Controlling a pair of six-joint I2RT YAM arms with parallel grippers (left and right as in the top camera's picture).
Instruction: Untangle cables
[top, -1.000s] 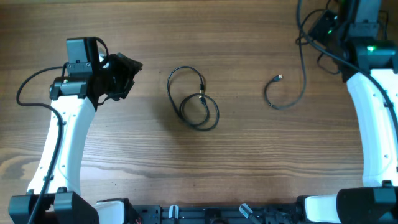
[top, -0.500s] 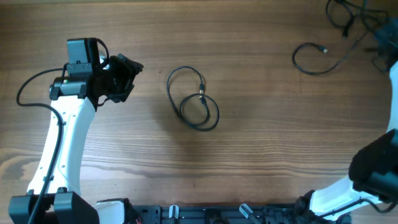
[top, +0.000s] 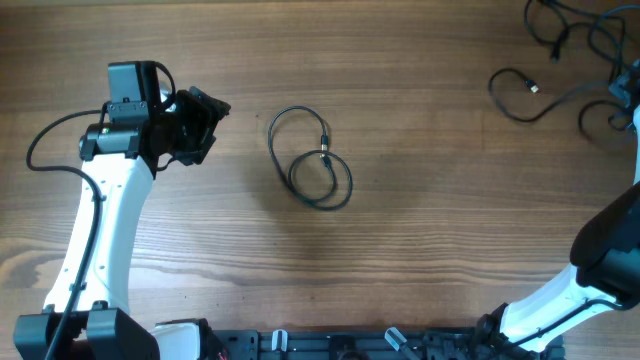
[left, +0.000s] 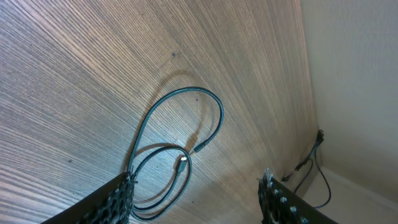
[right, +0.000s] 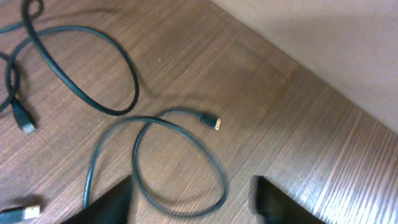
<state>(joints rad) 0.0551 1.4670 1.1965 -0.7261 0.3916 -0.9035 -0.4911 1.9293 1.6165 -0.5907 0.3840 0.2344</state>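
Note:
One thin black cable (top: 323, 150) lies coiled in two overlapping loops at the table's middle. My left gripper (top: 205, 120) hangs to its left, apart from it. In the left wrist view the same cable (left: 186, 91) lies ahead of the left gripper (left: 196, 199), which is open and holds nothing. More cables (top: 533, 88) lie in the far right corner. In the right wrist view a looped cable (right: 224, 185) with a silvery plug (right: 214, 122) lies on the wood just under my right gripper (right: 193, 202), which is open and empty.
Other black cords (right: 134, 74) and a plug (right: 25, 121) spread left of the loop in the right wrist view. The table's far edge meets a pale wall (right: 323, 37) close behind. The right arm (top: 605, 250) stands along the right edge.
The right gripper has opened and let go of a cable, which now lies in the far right corner after being carried right. The left arm and the coiled cable have not moved.

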